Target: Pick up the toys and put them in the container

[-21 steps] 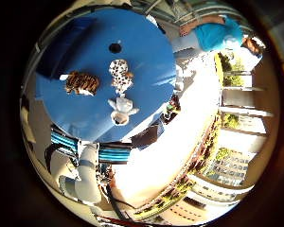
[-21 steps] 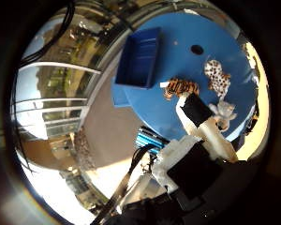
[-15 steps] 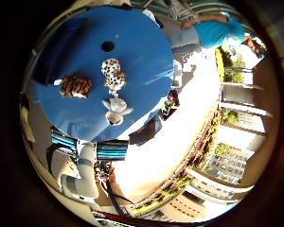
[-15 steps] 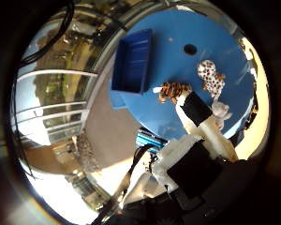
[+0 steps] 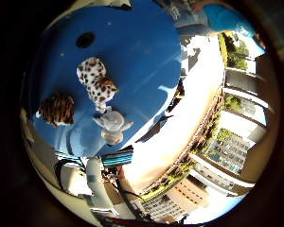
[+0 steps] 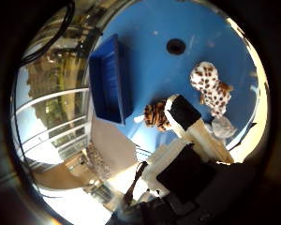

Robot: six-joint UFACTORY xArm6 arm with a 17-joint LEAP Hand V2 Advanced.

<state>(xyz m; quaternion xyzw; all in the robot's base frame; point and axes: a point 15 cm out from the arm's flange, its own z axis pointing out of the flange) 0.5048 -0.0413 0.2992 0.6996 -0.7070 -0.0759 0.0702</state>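
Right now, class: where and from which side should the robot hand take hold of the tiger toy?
Grip the tiger toy across its striped body, coming down from above. It lies flat on the blue table, apart from the spotted toy, so the robot hand has room on both flanks.

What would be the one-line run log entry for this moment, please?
stage: approach | hand: above table, holds nothing | tiger toy, spotted toy, grey toy: on blue table | blue container: no toys visible inside

The hand (image 6: 187, 154) shows blocky white and black parts with cream-coloured finger segments.
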